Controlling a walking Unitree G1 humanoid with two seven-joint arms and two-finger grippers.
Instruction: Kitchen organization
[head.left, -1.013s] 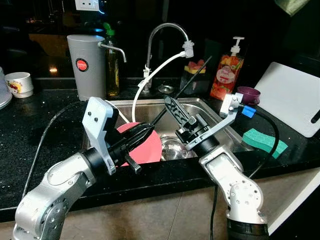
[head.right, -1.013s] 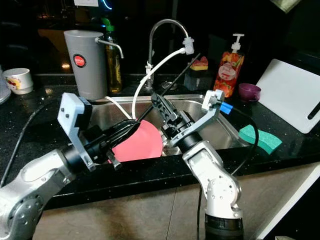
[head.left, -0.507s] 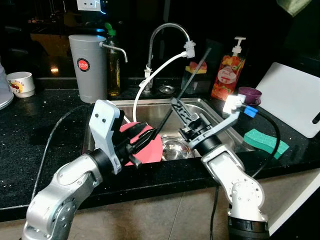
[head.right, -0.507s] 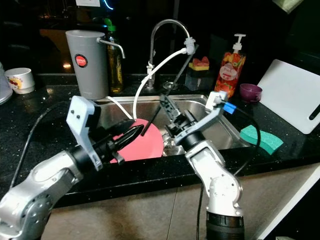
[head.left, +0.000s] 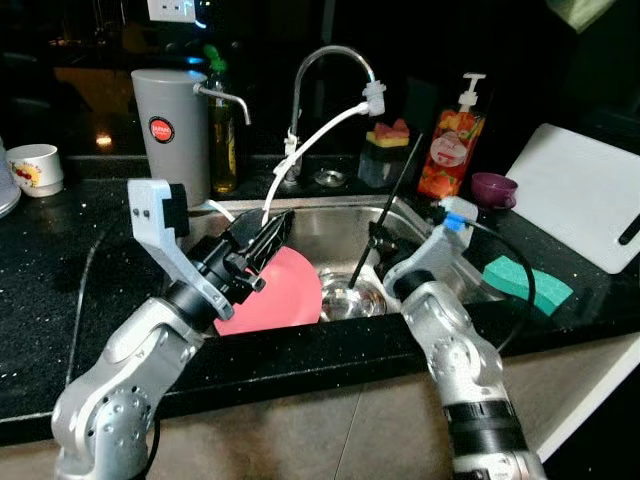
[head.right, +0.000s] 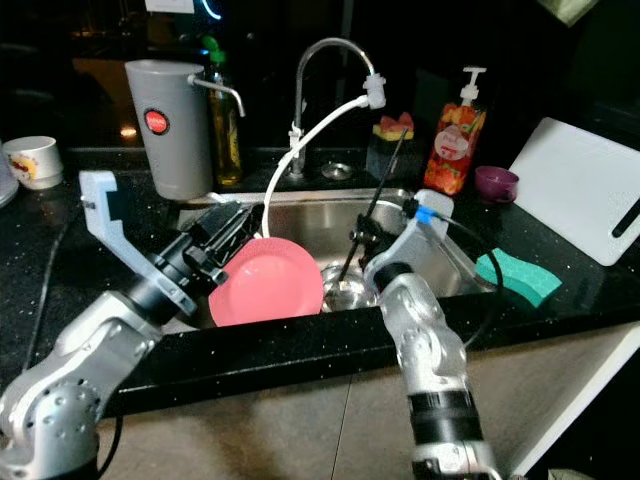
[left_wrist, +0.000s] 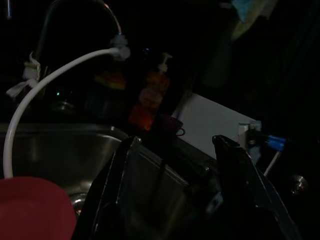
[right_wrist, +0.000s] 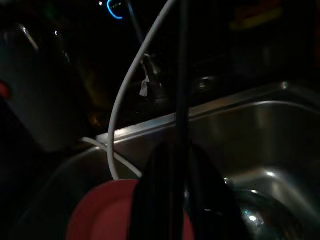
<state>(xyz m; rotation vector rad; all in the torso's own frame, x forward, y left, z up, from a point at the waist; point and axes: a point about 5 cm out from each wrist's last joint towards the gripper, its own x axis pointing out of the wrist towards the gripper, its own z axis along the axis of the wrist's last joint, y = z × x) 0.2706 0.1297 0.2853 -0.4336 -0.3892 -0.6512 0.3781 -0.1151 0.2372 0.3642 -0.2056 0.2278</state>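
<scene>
A thin black stick (head.left: 393, 207) stands steeply over the steel sink (head.left: 340, 222), its lower end near a steel bowl (head.left: 350, 297). My right gripper (head.left: 373, 240) is shut on it partway down; the right wrist view shows the stick (right_wrist: 181, 75) running out from between the closed fingers (right_wrist: 155, 190). A pink plate (head.left: 278, 296) leans in the sink's left half. My left gripper (head.left: 272, 228) hovers just above the plate's rim, open and holding nothing. In the left wrist view its two fingers (left_wrist: 112, 195) are spread wide.
A grey canister (head.left: 170, 130), a faucet (head.left: 330, 60) with a white hose (head.left: 310, 140) and a soap bottle (head.left: 448, 150) line the back. A green sponge (head.left: 525, 282), purple cup (head.left: 495, 188) and white board (head.left: 585, 205) lie right. A mug (head.left: 35, 168) sits far left.
My left gripper, closed at the stick's lower end before, has opened. The right gripper has turned, and the stick now stands steeper, further right over the bowl.
</scene>
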